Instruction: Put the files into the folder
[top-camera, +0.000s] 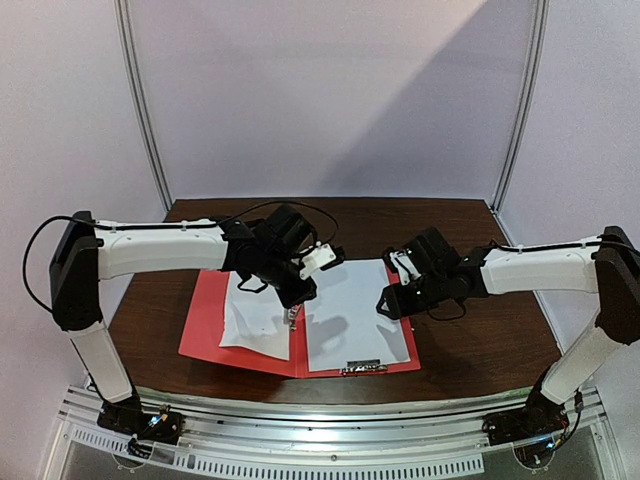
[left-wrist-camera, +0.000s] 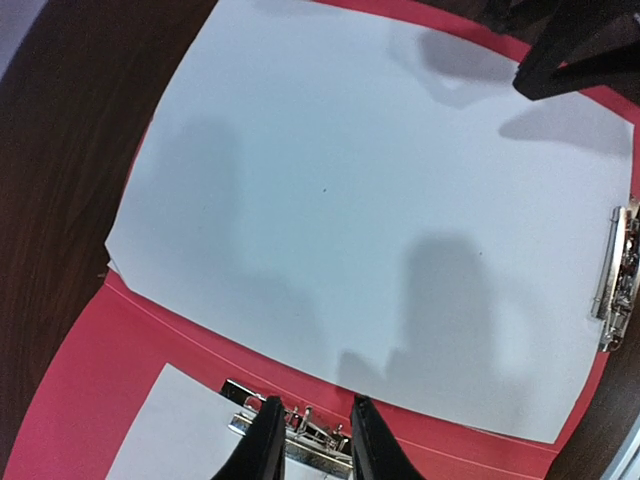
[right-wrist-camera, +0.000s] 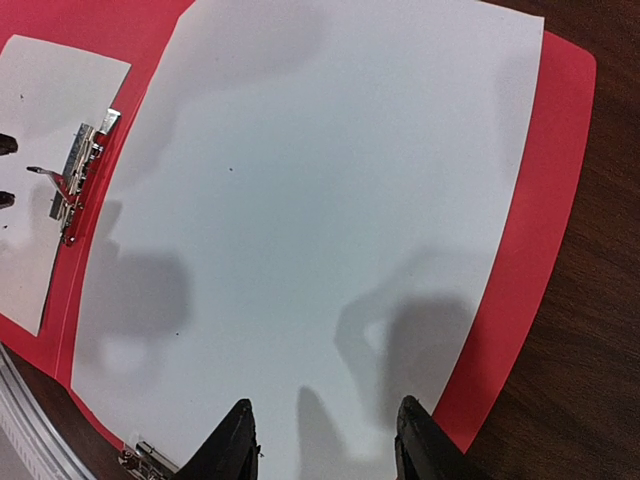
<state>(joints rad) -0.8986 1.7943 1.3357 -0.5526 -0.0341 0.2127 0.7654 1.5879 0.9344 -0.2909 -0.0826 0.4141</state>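
Observation:
The red folder (top-camera: 205, 330) lies open on the dark table. The large white sheet (top-camera: 355, 320) covers its right half. The smaller sheet (top-camera: 255, 320) lies on the left half. My left gripper (left-wrist-camera: 315, 440) points down at the central fold. Its jaws stand narrowly apart astride a metal clip (left-wrist-camera: 300, 428) on the small sheet's edge. In the right wrist view that clip (right-wrist-camera: 80, 170) has a thin lever raised. My right gripper (right-wrist-camera: 325, 440) hovers open over the large sheet (right-wrist-camera: 320, 200) near its right edge, with nothing between the fingers.
A second metal clip (top-camera: 362, 368) sits at the folder's near edge, on the large sheet's end. Bare brown table (top-camera: 480, 340) surrounds the folder. The metal rail with the arm bases (top-camera: 300, 440) runs along the front, and white enclosure walls stand behind.

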